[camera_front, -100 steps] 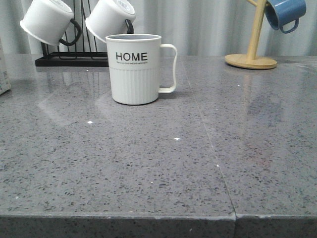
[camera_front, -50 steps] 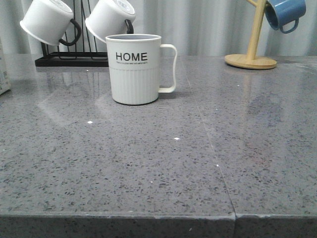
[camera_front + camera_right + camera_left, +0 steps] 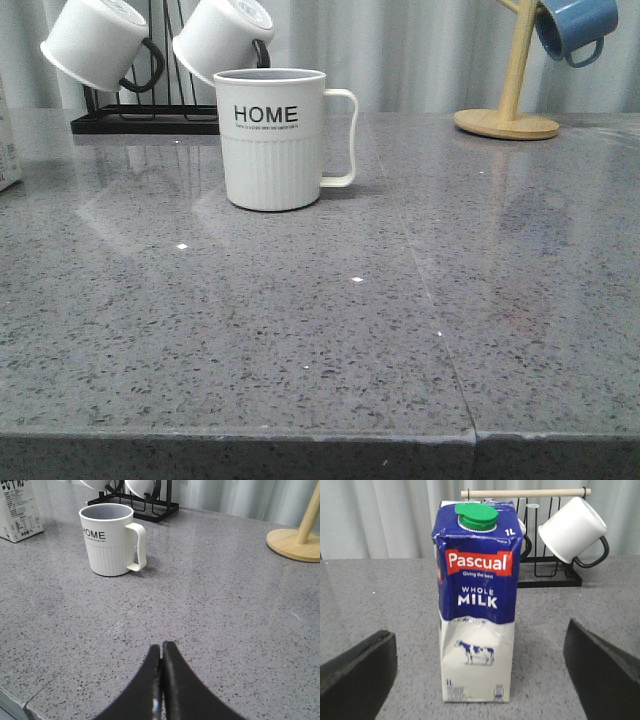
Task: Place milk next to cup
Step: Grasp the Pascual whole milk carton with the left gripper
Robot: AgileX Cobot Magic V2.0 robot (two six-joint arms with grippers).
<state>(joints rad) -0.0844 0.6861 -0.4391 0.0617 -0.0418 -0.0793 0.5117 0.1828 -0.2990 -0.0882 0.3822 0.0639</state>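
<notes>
While milk (image 3: 477,605) stands, rack (image 3: 547,572) behind

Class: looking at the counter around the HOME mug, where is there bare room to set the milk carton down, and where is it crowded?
Bare counter lies left, right and in front of the cup. Crowded: behind it, the black mug rack; far right, the wooden mug tree. The milk stands far left.

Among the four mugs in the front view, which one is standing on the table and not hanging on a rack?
The white HOME mug stands upright on the grey table. Two plain white mugs hang on the black rack, the blue mug on the wooden stand.
</notes>
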